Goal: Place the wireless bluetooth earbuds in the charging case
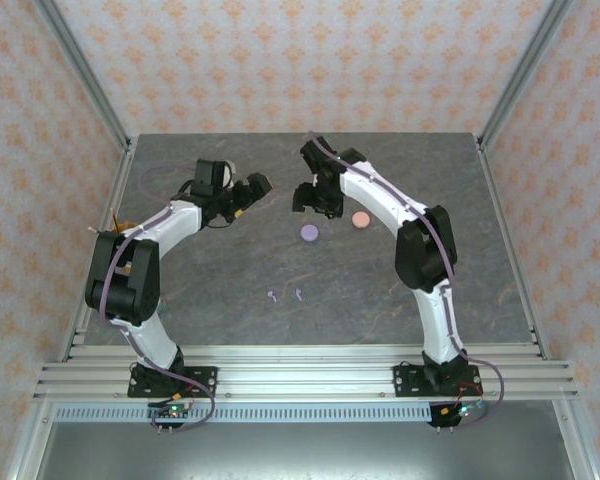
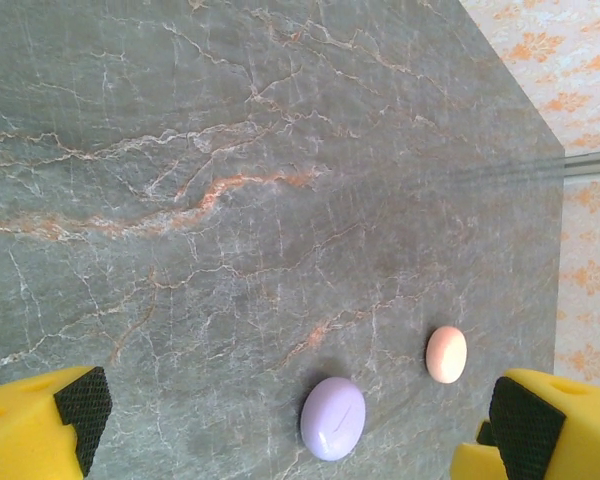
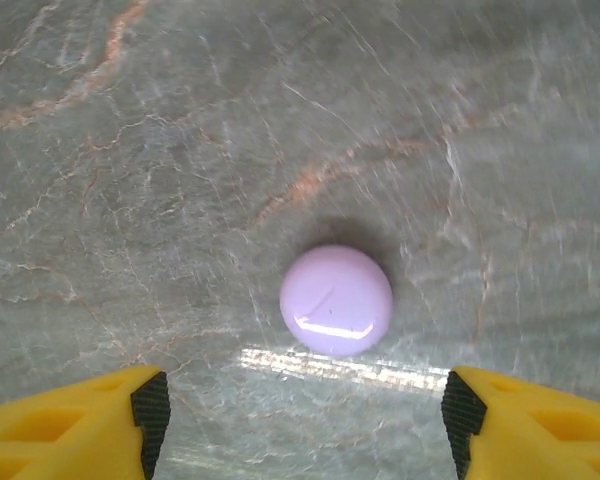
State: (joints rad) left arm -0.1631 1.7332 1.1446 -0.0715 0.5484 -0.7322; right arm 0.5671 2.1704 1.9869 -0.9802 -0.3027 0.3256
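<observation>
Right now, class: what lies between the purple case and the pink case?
Nothing: bare marble table between purple case and pink case, seen from the left wrist.

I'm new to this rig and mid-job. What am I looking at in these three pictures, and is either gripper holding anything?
Two robot arms are bolted at the table's near edge. The overhead picture shows both. The other two come from a camera on each wrist, with that gripper's yellow fingers at the bottom corners. On the grey table lie a round purple case, a round pink case and two tiny purple earbuds nearer the bases. The left gripper and right gripper are open and hold nothing. The right one hangs over the purple case.
</observation>
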